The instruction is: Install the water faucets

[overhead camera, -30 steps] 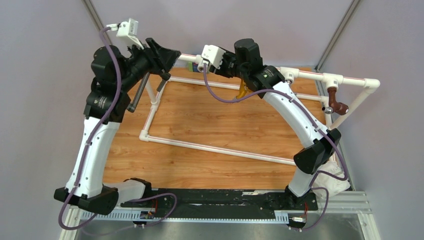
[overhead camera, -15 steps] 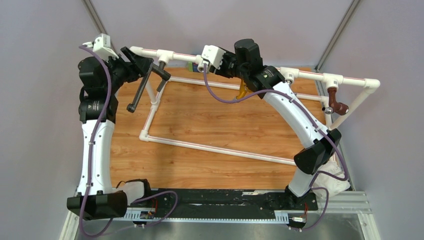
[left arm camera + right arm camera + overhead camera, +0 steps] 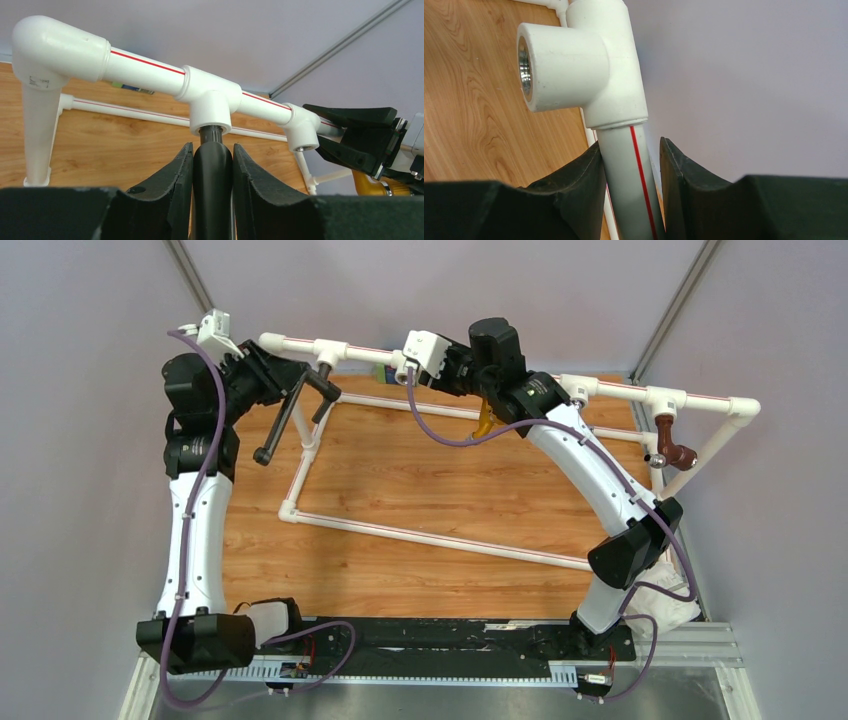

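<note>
The long black water faucet hangs from the white tee on the raised back pipe. Its threaded end sits in that tee's port. My left gripper is shut on the faucet's body just below the tee, both fingers pressed against it. My right gripper is shut on the white red-striped pipe, just behind a second tee whose metal-threaded port holds nothing.
The white PVC pipe frame lies across the wooden tabletop and rises along the back. An orange tap hangs under the right arm. A brown tap hangs at the right corner. A white cloth lies by the right base.
The left arm swung left and its wrist turned. Its jaws shut on the faucet. The right arm has not moved.
</note>
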You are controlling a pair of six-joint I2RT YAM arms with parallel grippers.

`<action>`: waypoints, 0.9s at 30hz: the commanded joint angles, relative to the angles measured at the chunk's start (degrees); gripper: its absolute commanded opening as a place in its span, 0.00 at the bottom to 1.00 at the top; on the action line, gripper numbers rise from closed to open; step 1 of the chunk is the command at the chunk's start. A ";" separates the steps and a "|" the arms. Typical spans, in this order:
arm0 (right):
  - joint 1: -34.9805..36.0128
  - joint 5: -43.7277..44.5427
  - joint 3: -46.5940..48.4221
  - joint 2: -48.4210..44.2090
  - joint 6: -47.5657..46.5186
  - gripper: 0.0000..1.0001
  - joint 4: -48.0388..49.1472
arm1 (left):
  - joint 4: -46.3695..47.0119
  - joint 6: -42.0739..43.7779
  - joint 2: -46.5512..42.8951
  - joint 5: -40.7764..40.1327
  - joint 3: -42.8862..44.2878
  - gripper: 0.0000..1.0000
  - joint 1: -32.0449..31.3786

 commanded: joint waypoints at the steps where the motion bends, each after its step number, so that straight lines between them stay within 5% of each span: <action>1: 2.34 -4.68 -1.99 1.26 7.49 0.08 0.67 | 1.48 3.46 -1.74 1.13 2.56 0.32 -2.51; 9: 2.69 -4.59 -1.90 1.53 7.49 0.08 0.58 | -2.22 7.95 -1.12 -1.68 3.88 0.33 -12.36; 21: 2.60 -4.59 -1.90 1.88 7.57 0.08 0.67 | -1.79 6.72 -1.74 -3.09 4.24 0.51 -19.75; 27: 2.69 -4.59 -1.81 2.06 7.66 0.08 0.67 | -1.17 5.49 -1.39 -2.75 4.06 0.42 -21.24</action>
